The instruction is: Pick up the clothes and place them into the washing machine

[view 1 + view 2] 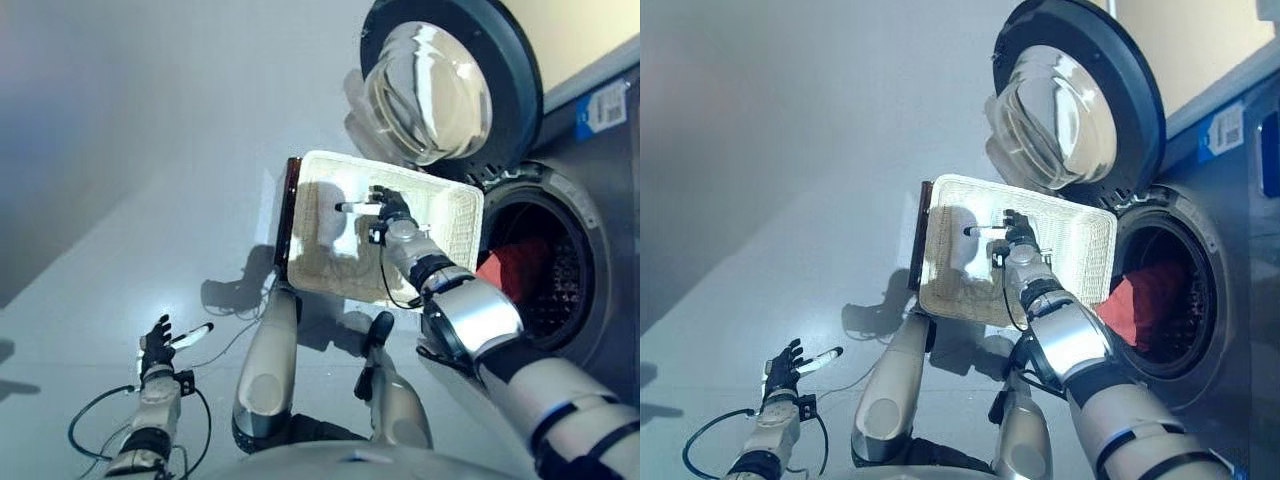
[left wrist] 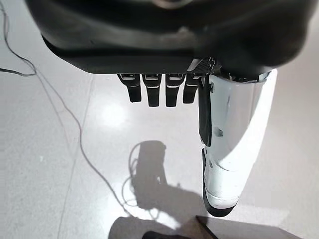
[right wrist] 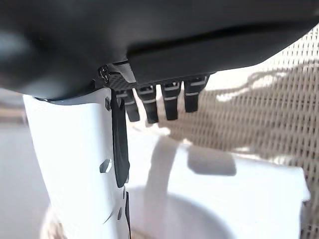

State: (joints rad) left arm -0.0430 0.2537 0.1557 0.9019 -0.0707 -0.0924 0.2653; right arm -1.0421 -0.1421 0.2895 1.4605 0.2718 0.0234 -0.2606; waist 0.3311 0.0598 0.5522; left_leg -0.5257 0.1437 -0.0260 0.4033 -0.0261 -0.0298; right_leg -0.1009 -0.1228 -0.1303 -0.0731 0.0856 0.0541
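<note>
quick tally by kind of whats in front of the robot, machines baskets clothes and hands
washing machine, door open: 1
basket, white woven: 1
red clothes in the drum: 1
white cloth in the basket: 1
robot hands: 2, left hand over the floor, right hand over the basket
total: 6

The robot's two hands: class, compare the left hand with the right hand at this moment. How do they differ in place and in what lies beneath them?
The right hand reaches forward over the white woven basket beside the washing machine; the left hand hangs low at the side, away from both. Under the right hand lies a white cloth in the basket; under the left hand lies only grey floor. Shared: both are open, with a white-covered thumb, and hold nothing.
</note>
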